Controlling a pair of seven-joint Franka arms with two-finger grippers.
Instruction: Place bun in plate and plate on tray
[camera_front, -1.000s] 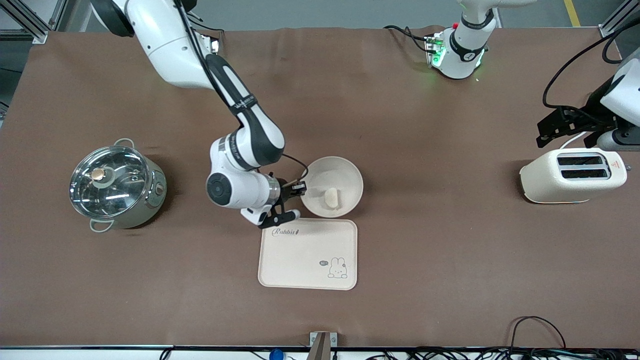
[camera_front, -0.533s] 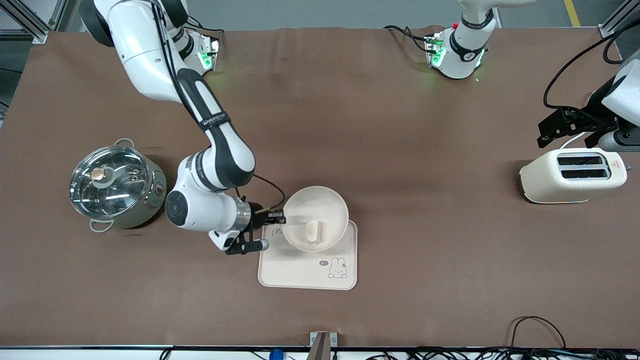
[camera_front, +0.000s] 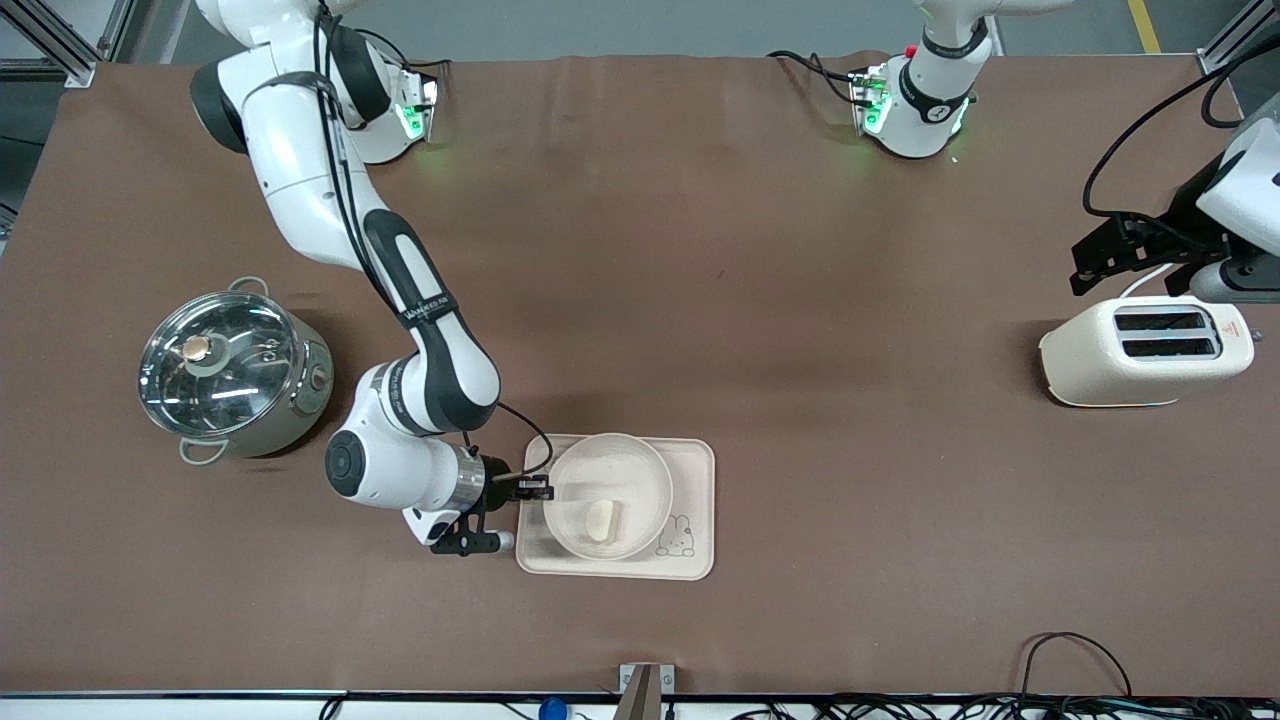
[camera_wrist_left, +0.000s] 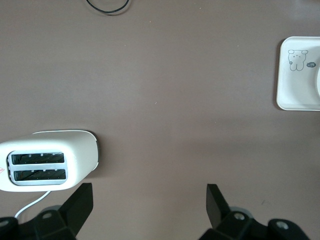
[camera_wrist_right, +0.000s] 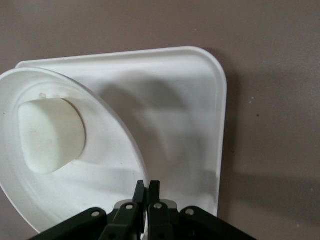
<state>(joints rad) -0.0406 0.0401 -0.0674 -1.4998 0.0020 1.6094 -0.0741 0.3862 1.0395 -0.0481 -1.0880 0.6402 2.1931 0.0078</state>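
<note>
The round cream plate (camera_front: 610, 485) is over the cream tray (camera_front: 690, 560), covering most of it. The pale bun (camera_front: 600, 520) lies in the plate. My right gripper (camera_front: 545, 490) is shut on the plate's rim at the side toward the right arm's end. In the right wrist view the fingers (camera_wrist_right: 141, 192) pinch the rim, with the bun (camera_wrist_right: 50, 135) in the plate (camera_wrist_right: 100, 180) and the tray (camera_wrist_right: 190, 110) beneath. My left gripper (camera_wrist_left: 149, 200) is open and empty, up beside the toaster. The tray's rabbit corner (camera_wrist_left: 297, 75) shows in the left wrist view.
A steel pot with a glass lid (camera_front: 235, 375) stands toward the right arm's end. A cream toaster (camera_front: 1145, 350) stands toward the left arm's end; it also shows in the left wrist view (camera_wrist_left: 47, 160). Cables lie along the table's near edge.
My right gripper has carried the plate with the bun from the table beside the tray to over the tray. The left arm has not moved.
</note>
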